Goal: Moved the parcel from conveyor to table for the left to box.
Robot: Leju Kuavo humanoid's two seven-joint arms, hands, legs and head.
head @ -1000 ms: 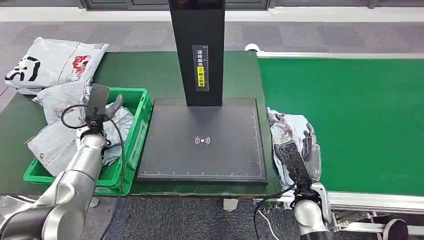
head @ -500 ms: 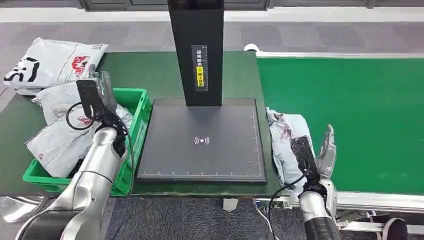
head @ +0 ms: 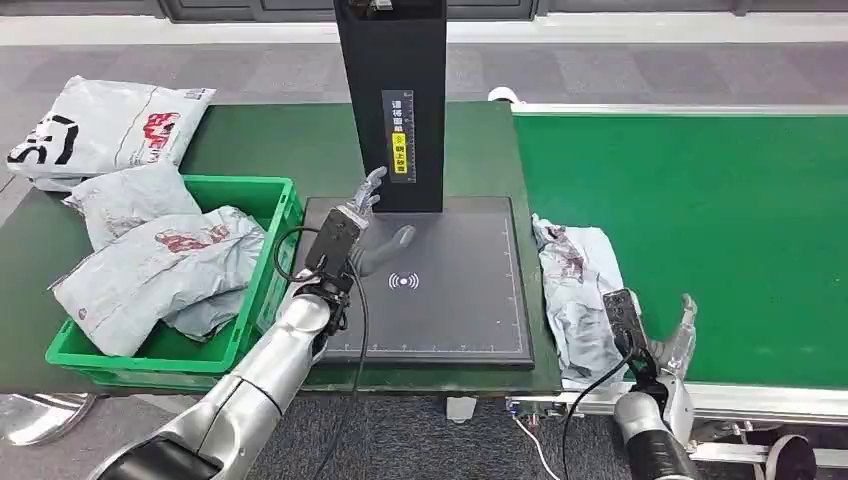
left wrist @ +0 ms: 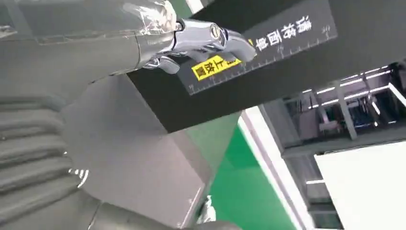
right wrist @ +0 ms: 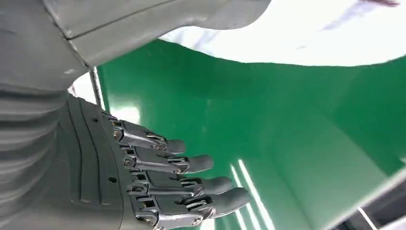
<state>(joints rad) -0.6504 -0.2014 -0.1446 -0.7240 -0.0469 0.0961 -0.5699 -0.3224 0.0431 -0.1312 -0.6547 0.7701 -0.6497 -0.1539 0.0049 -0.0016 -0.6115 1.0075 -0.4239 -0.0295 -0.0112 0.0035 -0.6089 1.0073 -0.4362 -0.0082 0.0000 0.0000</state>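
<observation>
Grey crumpled parcel on conveyor edge; left hand, right hand released, empty.

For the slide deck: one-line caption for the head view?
Left hand open over the scanner pad, right hand open beside the grey parcel at the conveyor edge.

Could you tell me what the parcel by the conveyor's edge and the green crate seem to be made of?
The parcel looks like a thin, glossy grey plastic mailer bag: it is crumpled, creased and catches the light. The green crate appears to be rigid moulded plastic, judging by its even colour, straight walls and thick rim.
</observation>
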